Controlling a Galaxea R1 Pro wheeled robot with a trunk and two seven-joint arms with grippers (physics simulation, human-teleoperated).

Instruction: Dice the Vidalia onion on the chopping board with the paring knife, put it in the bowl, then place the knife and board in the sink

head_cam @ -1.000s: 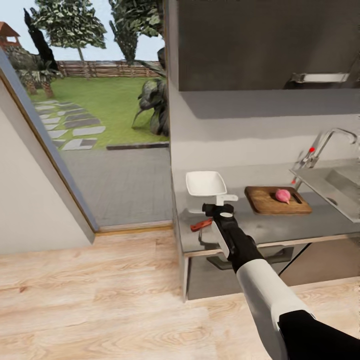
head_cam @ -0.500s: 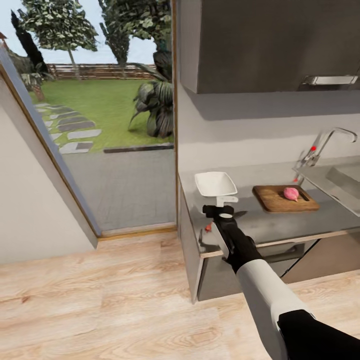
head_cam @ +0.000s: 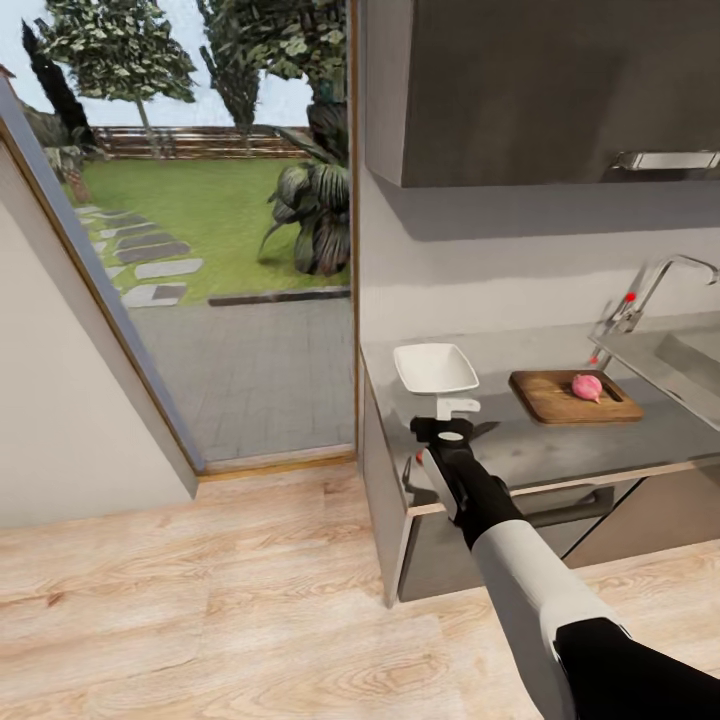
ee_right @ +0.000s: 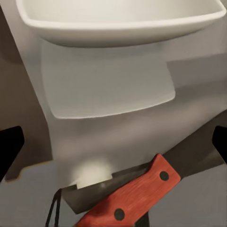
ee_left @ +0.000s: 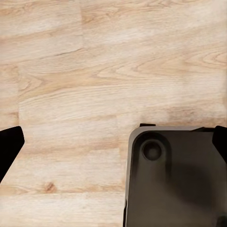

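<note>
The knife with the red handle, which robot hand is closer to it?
Right. The right gripper hovers open just above the knife on the countertop; the left gripper hangs over wooden floor.

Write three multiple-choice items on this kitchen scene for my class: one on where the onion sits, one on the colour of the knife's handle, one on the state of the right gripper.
1. Where is the Vidalia onion?
A. In the sink
B. On the chopping board
C. In the bowl

2. What colour is the handle of the paring knife?
A. Red
B. Blue
C. Yellow

3. How is the right gripper set?
A. Shut on the knife
B. Shut on the bowl
C. Open above the knife

Answers:
1. B: the pink ball rests on the chopping board, left of the sink.
2. A: the right wrist view shows a red handle with two dark rivets.
3. C: its fingertips stand wide apart, with the knife lying between them on the countertop near the bowl.
</note>
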